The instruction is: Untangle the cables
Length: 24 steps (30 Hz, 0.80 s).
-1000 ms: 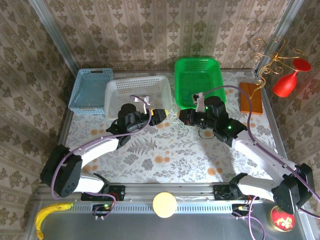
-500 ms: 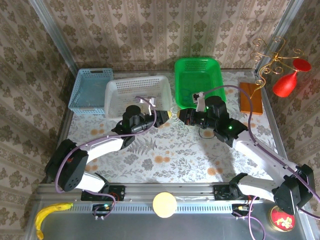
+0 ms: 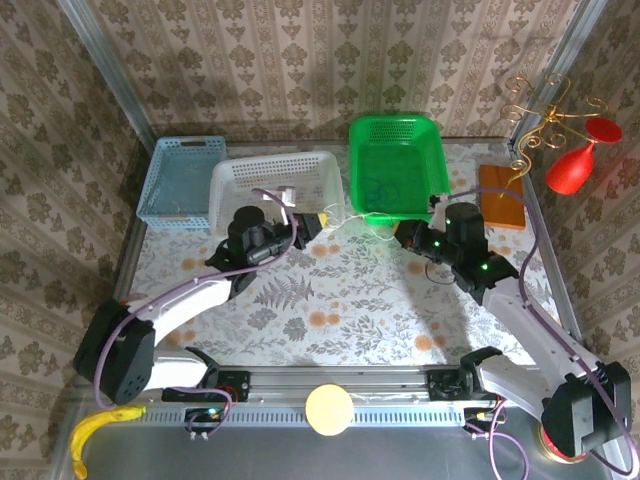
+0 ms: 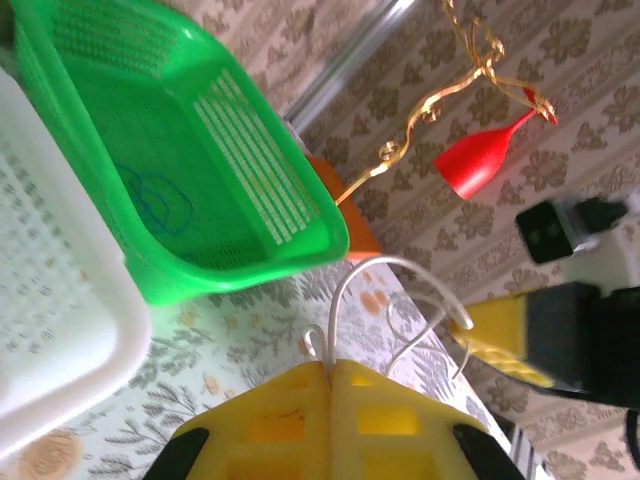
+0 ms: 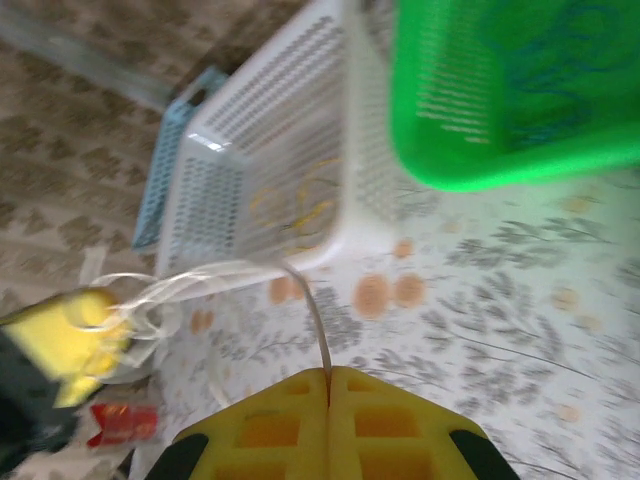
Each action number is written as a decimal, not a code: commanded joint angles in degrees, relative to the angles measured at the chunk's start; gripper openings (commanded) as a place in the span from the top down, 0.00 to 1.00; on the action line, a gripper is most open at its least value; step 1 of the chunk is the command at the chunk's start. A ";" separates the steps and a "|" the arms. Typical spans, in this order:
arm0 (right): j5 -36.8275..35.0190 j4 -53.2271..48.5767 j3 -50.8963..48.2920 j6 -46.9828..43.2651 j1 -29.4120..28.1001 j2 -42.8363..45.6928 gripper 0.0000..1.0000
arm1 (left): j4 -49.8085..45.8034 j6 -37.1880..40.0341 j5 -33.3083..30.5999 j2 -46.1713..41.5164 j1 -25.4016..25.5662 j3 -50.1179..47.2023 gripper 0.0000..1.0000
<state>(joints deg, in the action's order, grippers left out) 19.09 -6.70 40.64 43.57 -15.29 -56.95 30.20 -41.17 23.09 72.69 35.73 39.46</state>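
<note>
A thin pale cable [image 3: 355, 222] stretches above the table between my two grippers. My left gripper [image 3: 322, 222] is shut on one end, and the cable rises from the closed yellow fingers [image 4: 290, 400] in loose loops [image 4: 400, 268]. My right gripper [image 3: 399, 234] is shut on the other end [image 5: 318, 335], which runs left to the left gripper's yellow tip [image 5: 85, 320]. A dark bluish cord [image 4: 155, 200] lies coiled in the green basket [image 3: 430, 160]. A yellowish cord [image 5: 300, 200] shows through the white basket's wall.
The white basket [image 3: 225, 185] and blue basket [image 3: 160, 185] stand at the back left, the green one at the back middle. At the back right are an orange block [image 3: 500, 195], a gold curly wire stand [image 3: 535, 120] and a red glass [image 3: 575, 165].
My right gripper has pulled away to the right and my left gripper has drawn back left. The grippers, nearly touching before, now stand apart with the pale cable drawn out between them.
</note>
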 commanded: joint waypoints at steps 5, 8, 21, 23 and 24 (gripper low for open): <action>-0.71 -1.46 -2.72 0.81 3.08 3.68 1.00 | -7.10 4.31 -0.23 -6.79 -3.86 0.86 1.00; -0.94 -1.55 -2.76 0.75 3.18 3.81 1.00 | -8.37 5.02 -0.32 -7.77 -4.47 1.14 1.00; 3.13 1.53 -5.09 1.82 3.10 4.49 1.00 | -9.62 5.84 -3.32 -11.23 -5.93 2.64 0.96; 5.14 3.67 -5.94 2.28 2.99 4.66 1.00 | -9.26 5.68 -2.76 -11.16 -5.93 3.04 0.94; 5.86 4.20 -6.10 2.31 2.91 4.81 1.00 | -9.20 5.67 -2.68 -11.06 -5.93 3.15 0.96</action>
<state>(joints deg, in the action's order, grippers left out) 21.78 -4.91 35.55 44.99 -12.49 -53.12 20.64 -36.77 21.04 62.50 30.37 40.29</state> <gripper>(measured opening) 0.065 0.059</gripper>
